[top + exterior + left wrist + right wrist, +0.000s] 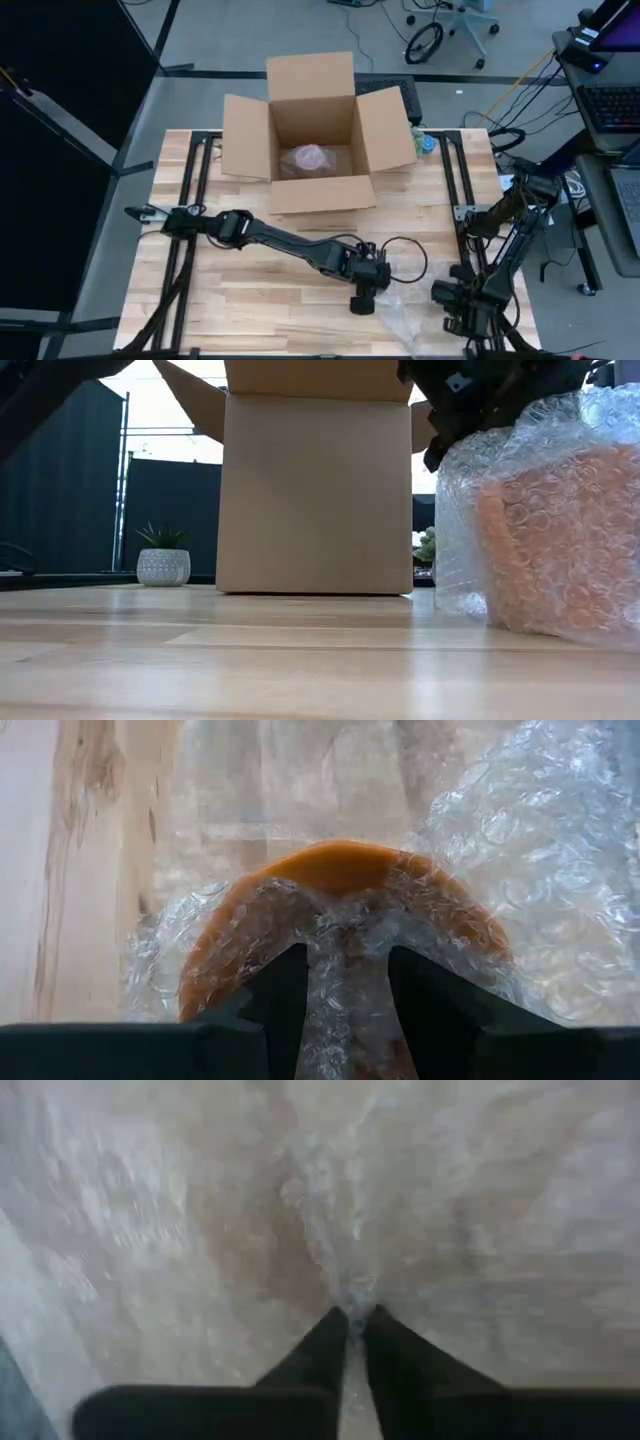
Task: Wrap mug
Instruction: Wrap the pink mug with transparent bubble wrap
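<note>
An orange mug (pixel 340 870) stands under a sheet of clear bubble wrap (pixel 408 318) near the table's front edge, right of centre. In the low view the wrapped mug (pixel 560 530) rests with its base on the wood. My left gripper (pixel 362 298) reaches in from the table's left and is shut on wrap gathered over the mug. My right gripper (pixel 455 300) stands just right of the bundle, shut on the wrap. My left gripper pinches a gathered ridge of bubble wrap (pixel 345 935) between its two fingers, right against the mug's orange side. The fingers come slanting down from the table's left. The mug stays on the table. Whether the mug's wall is also between the fingers, I cannot tell. My right gripper pinches a bunched fold of bubble wrap (pixel 350 1295) between its fingertips. Creases in the sheet run toward the pinch. The sheet fills the right wrist view and hides the mug there.
An open cardboard box (pixel 315 190) stands at the table's far middle, flaps spread, with a wrapped bundle (pixel 310 158) inside. Bare wood lies to the left of the mug. A small potted plant (pixel 163 565) shows in the room beyond.
</note>
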`<act>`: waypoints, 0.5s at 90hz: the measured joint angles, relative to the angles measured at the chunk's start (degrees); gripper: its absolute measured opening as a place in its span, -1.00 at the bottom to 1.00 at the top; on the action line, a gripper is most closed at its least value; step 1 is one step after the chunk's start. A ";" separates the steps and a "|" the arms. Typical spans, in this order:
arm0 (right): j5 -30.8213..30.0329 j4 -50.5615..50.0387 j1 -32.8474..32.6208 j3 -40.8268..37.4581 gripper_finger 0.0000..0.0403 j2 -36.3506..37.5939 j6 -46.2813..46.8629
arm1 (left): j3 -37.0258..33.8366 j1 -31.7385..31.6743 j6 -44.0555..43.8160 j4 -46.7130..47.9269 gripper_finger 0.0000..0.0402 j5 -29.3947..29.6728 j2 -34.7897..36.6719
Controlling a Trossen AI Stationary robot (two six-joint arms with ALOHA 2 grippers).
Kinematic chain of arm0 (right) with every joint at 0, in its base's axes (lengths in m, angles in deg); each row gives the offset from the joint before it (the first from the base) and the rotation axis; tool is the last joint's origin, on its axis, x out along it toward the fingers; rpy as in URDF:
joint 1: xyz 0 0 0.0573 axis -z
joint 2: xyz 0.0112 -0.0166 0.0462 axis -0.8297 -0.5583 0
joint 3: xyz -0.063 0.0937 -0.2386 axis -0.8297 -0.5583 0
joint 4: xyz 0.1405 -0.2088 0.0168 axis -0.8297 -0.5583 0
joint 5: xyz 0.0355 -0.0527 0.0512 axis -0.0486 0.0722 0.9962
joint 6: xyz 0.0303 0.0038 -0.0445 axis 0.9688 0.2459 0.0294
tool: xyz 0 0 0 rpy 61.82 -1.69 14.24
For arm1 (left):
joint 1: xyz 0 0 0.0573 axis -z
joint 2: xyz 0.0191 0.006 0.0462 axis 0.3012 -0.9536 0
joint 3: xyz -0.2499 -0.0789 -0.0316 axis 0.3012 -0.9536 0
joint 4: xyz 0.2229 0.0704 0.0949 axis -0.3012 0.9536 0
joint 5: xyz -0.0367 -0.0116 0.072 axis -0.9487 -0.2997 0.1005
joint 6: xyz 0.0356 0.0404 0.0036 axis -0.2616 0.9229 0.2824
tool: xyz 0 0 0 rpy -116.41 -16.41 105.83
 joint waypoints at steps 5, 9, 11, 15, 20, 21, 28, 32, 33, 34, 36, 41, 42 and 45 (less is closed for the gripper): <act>-2.48 -2.75 0.28 1.66 -0.94 1.35 -0.15 | 0.00 0.12 0.11 -0.02 -0.33 0.00 0.00; -4.27 -5.44 0.36 2.94 -0.96 2.26 -0.84 | 0.00 0.12 0.09 0.00 -0.33 0.00 0.00; -5.35 -6.47 0.40 3.56 -0.97 2.71 -1.48 | 0.00 0.12 0.09 0.00 -0.33 0.00 0.00; -8.05 -7.85 0.66 4.89 -0.99 3.63 -2.73 | 0.00 0.12 0.07 -0.02 -0.33 0.00 0.00; -12.23 -8.76 1.05 6.36 -0.99 4.74 -4.07 | 0.00 0.12 0.07 -0.01 -0.33 0.00 0.00; -13.15 -8.88 1.15 6.54 -0.99 4.93 -4.37 | 0.00 0.12 0.07 0.00 -0.33 0.00 0.00; -19.99 -8.44 2.42 7.15 -0.99 5.74 -7.72 | 0.00 0.16 0.05 0.00 -0.33 0.00 0.00; -23.64 -6.90 3.34 7.29 -0.99 5.96 -10.17 | 0.00 0.16 -0.24 -0.01 -0.33 0.00 0.00; -24.49 -6.50 3.60 7.31 -0.99 6.01 -10.80 | 0.00 0.16 -0.24 -0.02 -0.33 0.00 0.00; -25.30 -6.09 3.88 7.32 -1.00 6.06 -11.43 | 0.00 0.16 -0.24 -0.01 -0.33 0.00 0.00; -26.86 -5.27 4.47 7.32 -1.00 6.11 -12.83 | 0.00 0.16 -0.24 0.00 -0.33 0.00 0.00; -30.46 -2.80 6.36 7.32 -1.00 5.87 -17.07 | 0.00 0.16 -0.32 -0.02 -0.33 0.00 0.00; -31.07 -2.20 6.76 7.32 -1.00 5.76 -17.98 | 0.00 0.16 -0.32 -0.02 -0.33 0.00 0.00; -32.57 -0.26 7.98 7.32 -1.00 5.44 -20.85 | -0.01 0.16 -0.33 -0.02 -0.33 0.00 0.00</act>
